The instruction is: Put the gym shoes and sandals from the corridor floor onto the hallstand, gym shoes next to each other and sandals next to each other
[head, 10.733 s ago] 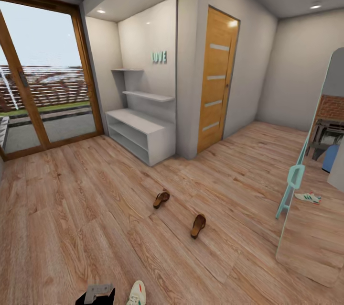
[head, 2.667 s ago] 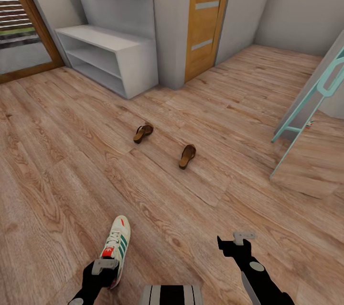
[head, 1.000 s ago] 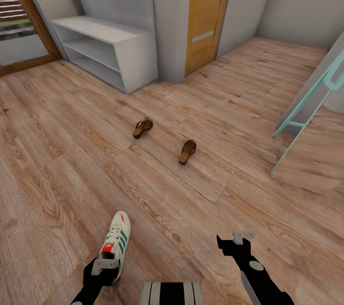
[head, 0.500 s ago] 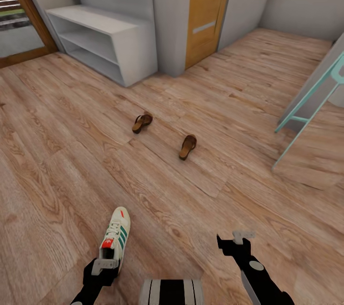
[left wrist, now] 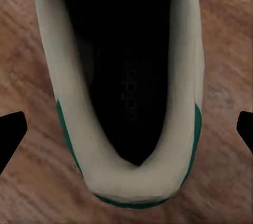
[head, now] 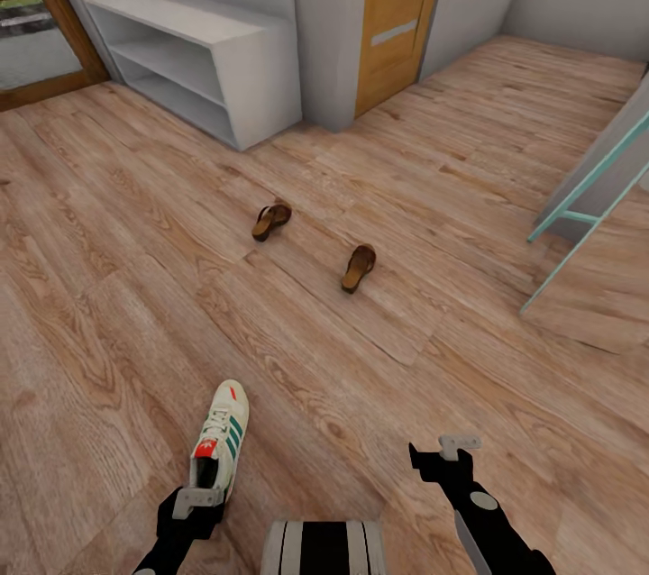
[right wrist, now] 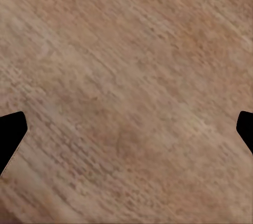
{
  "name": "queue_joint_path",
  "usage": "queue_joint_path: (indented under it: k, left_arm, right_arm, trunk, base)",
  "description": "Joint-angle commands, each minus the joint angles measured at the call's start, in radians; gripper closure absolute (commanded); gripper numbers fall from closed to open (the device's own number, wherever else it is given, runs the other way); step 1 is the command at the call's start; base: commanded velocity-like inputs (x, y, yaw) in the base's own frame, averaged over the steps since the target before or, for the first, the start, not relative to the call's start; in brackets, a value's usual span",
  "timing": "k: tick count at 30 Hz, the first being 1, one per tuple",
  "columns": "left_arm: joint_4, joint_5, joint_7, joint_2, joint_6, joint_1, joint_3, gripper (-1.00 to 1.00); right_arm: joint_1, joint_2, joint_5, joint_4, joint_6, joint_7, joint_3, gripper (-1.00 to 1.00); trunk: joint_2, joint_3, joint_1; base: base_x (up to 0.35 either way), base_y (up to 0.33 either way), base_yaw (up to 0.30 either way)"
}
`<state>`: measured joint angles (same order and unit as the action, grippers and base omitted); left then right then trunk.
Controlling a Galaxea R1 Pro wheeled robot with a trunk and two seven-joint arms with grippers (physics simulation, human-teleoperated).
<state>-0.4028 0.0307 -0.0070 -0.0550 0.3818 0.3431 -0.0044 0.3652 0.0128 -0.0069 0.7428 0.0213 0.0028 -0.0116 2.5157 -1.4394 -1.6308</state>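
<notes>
Left end effector (head: 196, 499) sits low at the bottom left of the head view, right at the heel of one gym shoe (head: 219, 440), which lies on the corridor floor (head: 108, 305) toe pointing up-frame. Right end effector (head: 453, 450) hangs at the lower right over bare planks, holding nothing. Two sandals (head: 271, 220) (head: 359, 267) lie apart near mid-frame, and the hallstand (head: 194, 61) stands in the upper left, its shelves bare.

From the left wrist view, the gym shoe's (left wrist: 126, 92) dark opening and white heel collar lie straight ahead between two wide-spread black fingertips (left wrist: 11, 134), so this end effector is open and not yet gripping.

From the right wrist view, wood-grain floor (right wrist: 126, 87) runs across the frame, with spread fingertips (right wrist: 10, 132) at either edge: open and empty.

The step in hand looks like the first pick. Next, the left arm likely needs to descend and close across the heel collar.
</notes>
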Motion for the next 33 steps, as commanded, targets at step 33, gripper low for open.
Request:
queue_joint_path:
  k: [33]
  left_arm:
    - [0.001,0.002,0.001,0.000,0.001,0.001,0.003,-1.00]
  right_arm:
    - [0.000,0.000,-0.001,0.001,0.003,0.000,-0.002,-1.00]
  trunk:
    - [0.001,-0.023,-0.002]
  base:
    - [0.011,0.000,0.018]
